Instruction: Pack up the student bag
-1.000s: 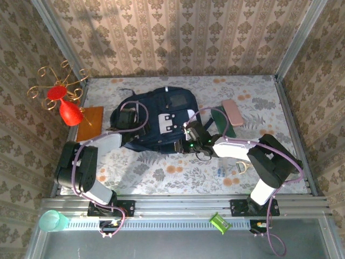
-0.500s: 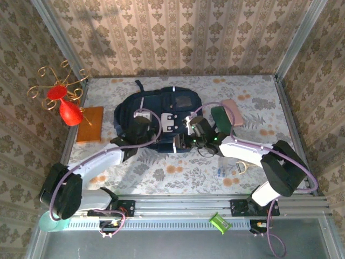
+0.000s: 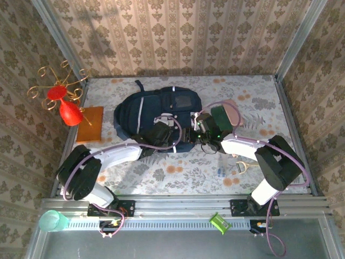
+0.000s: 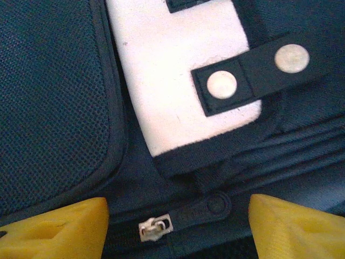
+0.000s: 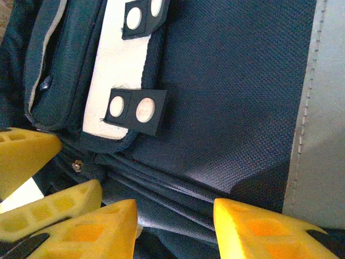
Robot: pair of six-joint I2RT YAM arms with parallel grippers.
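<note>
Starting at the left side of the bench (image 3: 178, 172), a gold wire stand (image 3: 56, 81) is seen, with a red vase-shaped piece (image 3: 69, 114) in front of it and a flat orange-brown board (image 3: 90, 124) just beside that. The student bag (image 3: 151, 110) is laid flat near the middle of the bench, toward the far wall, with its front side up. The left arm (image 3: 116, 154) is stretched over the near edge of the bag. In the left wrist view the left fingers (image 4: 59, 226) are held wide apart, and nothing is gripped. A metal zip slider (image 4: 155, 227) is seen between them, untouched, and above it a white patch (image 4: 178, 70) is crossed by a dark strap with two round studs (image 4: 222, 84). The right arm (image 3: 242, 147) is brought to the right near corner of the bag. The right fingers (image 5: 259, 229) are parted by a narrower gap above dark folds of fabric, and no grip on the fabric is seen. A pale grey stripe (image 5: 318, 108) is visible at the right of that view. Just beside the bag on the right, a green flat item (image 3: 222, 116) and a pink flat item (image 3: 235, 112) are partly covered by the right arm. A small ring-like item (image 3: 241, 167) is lying nearer the front.
</note>
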